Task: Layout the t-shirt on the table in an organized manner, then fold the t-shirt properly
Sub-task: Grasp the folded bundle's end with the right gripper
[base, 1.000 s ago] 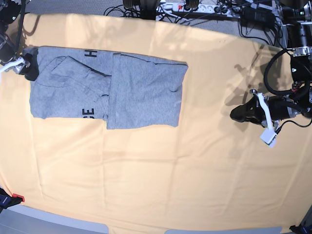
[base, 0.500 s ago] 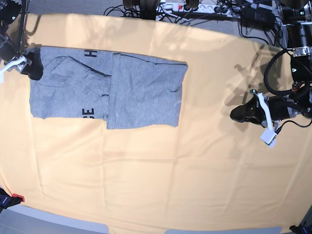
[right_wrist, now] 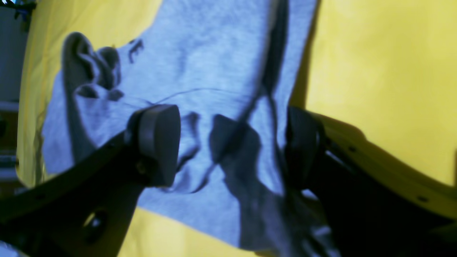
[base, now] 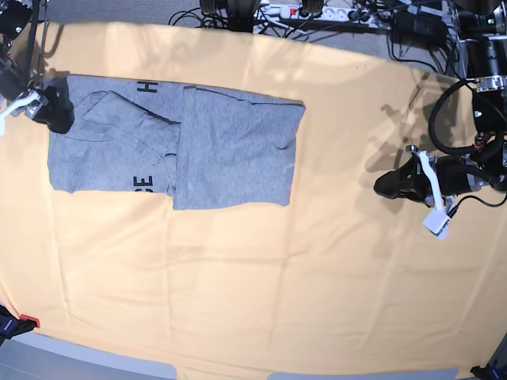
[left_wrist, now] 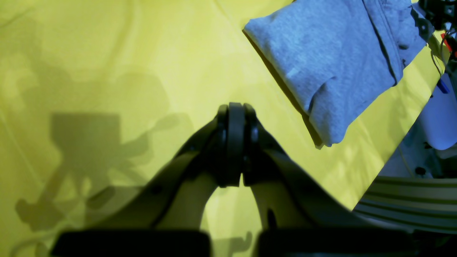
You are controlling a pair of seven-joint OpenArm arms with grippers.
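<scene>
From my station I take the t-shirt (base: 178, 146) as the landmark: it lies partly folded toward the far left of the table (base: 261, 277), with a plain grey panel doubled over its middle and black letters showing at the far and near edges beside that fold. My right gripper (base: 54, 109) sits at the shirt's outer end, the end farthest from the idle arm, and in the right wrist view its jaws stand wide apart with rumpled grey cloth (right_wrist: 214, 107) spread between and below them, holding nothing that I can make out. My left gripper (base: 390, 184) waits well apart from the shirt on bare tablecloth, its jaws pressed together and empty in the left wrist view. I judge the step in hand to be taking up that outer end for the next fold. To do it well I would settle the spread jaws over the edge itself rather than the wrinkled bunch beside it, pinch every layer there together, lift only enough to clear the cloth below, and carry it straight toward the doubled panel so the edges line up.
</scene>
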